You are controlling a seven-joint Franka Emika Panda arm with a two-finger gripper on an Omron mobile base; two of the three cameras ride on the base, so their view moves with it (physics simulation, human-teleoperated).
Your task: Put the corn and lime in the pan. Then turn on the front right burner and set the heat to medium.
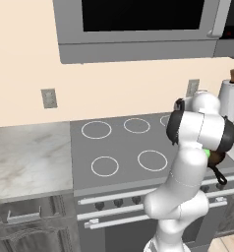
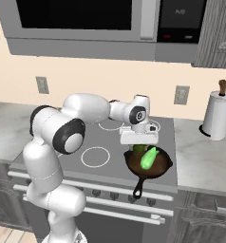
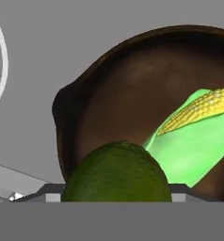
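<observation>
Hovering over the pan (image 2: 163,167) at the stove's front right corner, the pincer (image 2: 139,146) clasps the lime (image 3: 116,173), a firm, light, roll-prone ball best held across its middle, beside the corn (image 2: 148,158).

You'll find the pan (image 3: 109,94) dark, matt cast iron, its inside brownish. The lime (image 3: 116,174) has dull, finely pitted skin; the corn (image 3: 198,127) shows bumpy kernels (husk smooth, glossy). The counter (image 1: 25,152) looks like polished marble.
</observation>
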